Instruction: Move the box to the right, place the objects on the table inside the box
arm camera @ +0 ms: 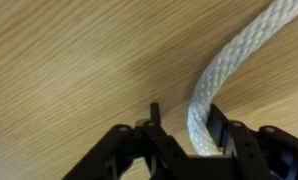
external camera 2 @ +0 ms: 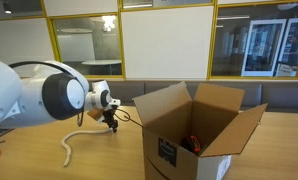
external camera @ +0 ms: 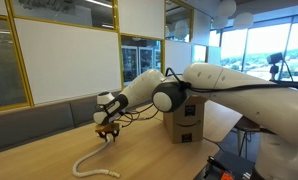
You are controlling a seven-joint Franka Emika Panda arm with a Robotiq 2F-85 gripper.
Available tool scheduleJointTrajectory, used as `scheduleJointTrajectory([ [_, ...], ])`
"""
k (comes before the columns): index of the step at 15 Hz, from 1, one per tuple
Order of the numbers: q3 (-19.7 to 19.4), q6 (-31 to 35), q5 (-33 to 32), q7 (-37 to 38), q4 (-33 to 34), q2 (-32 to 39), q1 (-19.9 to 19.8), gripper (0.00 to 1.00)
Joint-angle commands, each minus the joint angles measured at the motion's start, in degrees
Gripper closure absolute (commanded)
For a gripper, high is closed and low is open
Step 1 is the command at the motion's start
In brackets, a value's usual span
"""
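The arm (external camera: 234,85) hides the top of the box (external camera: 184,126) in an exterior view.

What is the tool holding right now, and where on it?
Nothing firmly yet: the white rope lies between the fingers of the tool, apparently near one end, resting on the table, with a gap beside one finger.

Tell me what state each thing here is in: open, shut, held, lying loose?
Box: upright on the table, flaps open.
Small orange-red thing: inside the box.
Rope: lying on the table, one part between the jaws.
Gripper: open around the rope, gap on one side.
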Motion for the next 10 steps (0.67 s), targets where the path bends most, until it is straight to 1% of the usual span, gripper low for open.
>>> scheduleJointTrajectory([
  [1, -0.1, -2.5, -1.5, 1.7, 5.5, 2.8, -0.4, 0.80],
  [2, -0.1, -2.7, -1.6, 1.8, 5.7, 2.9, -0.4, 0.86],
  [4, 0.0, -3.2, -1.5, 1.8, 6.2, 3.1, -0.6, 0.88],
  [5, 0.0, -3.6, -1.5, 1.9, 6.4, 3.1, -0.7, 0.91],
  [6, -0.2, -3.8, -1.7, 2.0, 6.3, 2.9, -0.7, 0.87],
  [7, -0.3, -3.8, -1.8, 2.1, 6.0, 2.5, -0.6, 0.88],
  [9, -1.9, -2.8, -1.2, 2.1, 3.1, -0.3, 0.0, 0.86],
  [10, -2.6, -2.1, -1.4, 2.4, 1.4, -2.2, 0.2, 0.87],
])
